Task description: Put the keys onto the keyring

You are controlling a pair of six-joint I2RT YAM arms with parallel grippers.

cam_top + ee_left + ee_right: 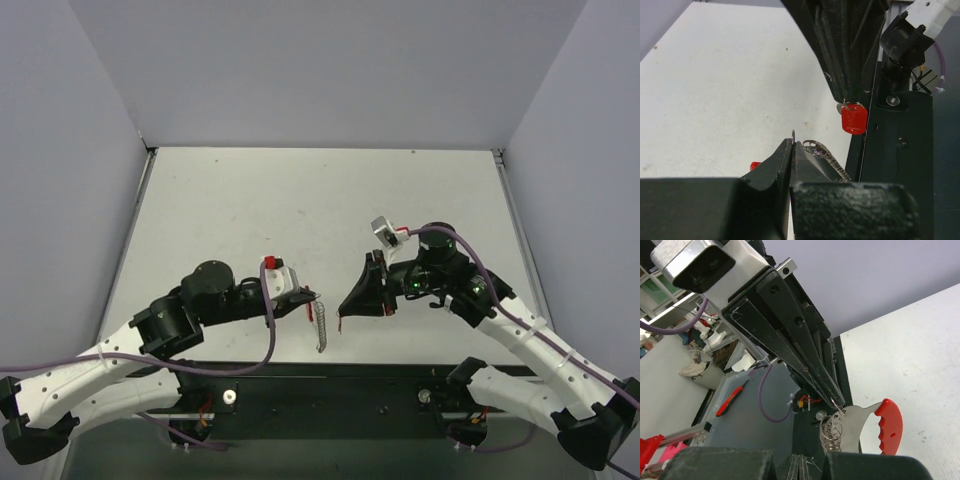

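- The white table (300, 200) fills the middle of the scene between pale walls. A dark base plate (330, 395) runs along its near edge.
- The left arm (190, 310) reaches in from the near left and the right arm (470, 295) from the near right. Their tips face each other over the near middle of the table, close together but apart.
- The left gripper (309, 297) has its jaws pinched almost together on a thin wire loop of the keyring.
- The right gripper (342, 313) has its jaws fully closed on the silver end of the key, with its tips angled toward the left gripper.
- The keyring (860, 422) is a flat silver piece with a red curved grip (888, 424). Its coiled silver chain (320, 332) hangs from the left fingertips.
- The key (854, 119) shows a red square head hanging just below the right fingertips. It is just right of the keyring and not touching it.
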